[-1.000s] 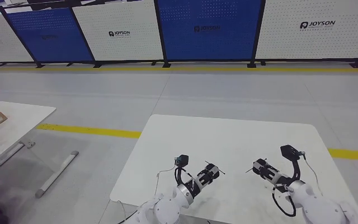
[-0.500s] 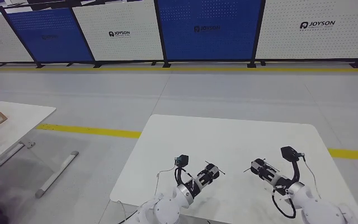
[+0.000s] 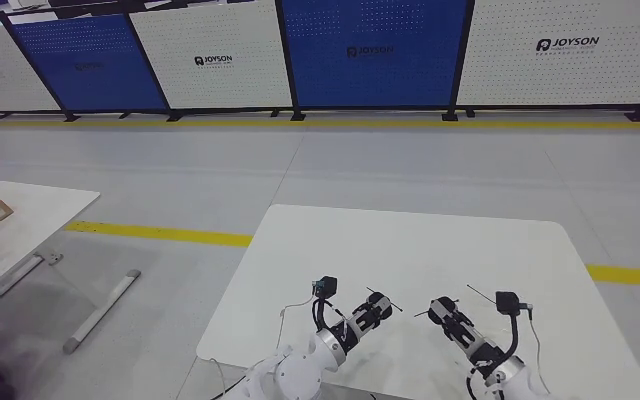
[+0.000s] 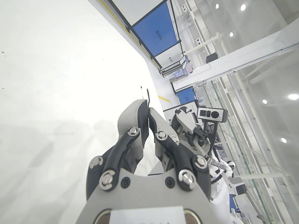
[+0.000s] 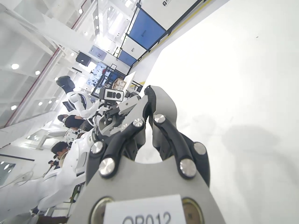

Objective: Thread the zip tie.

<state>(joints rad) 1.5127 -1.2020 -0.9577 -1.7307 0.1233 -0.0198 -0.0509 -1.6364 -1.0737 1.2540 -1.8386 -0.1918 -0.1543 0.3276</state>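
Observation:
The zip tie is a thin black strip. Low over the near part of the white table, my left gripper is shut on it, and a short end sticks out past the fingertips. My right gripper is close beside the left one, pointing at it, and is shut on another thin black end. A small gap lies between the two ends. I cannot tell whether they belong to one strip. The left wrist view has the left gripper with jaws pressed together, and the right wrist view has the right gripper likewise.
The far and middle parts of the table are bare white. Its front edge lies just under the arms. A second white table stands at the left, across open floor with a yellow line. Blue and white panels close the back.
My right gripper has moved left across the table, closing part of the gap to the left gripper. The left arm has stayed still.

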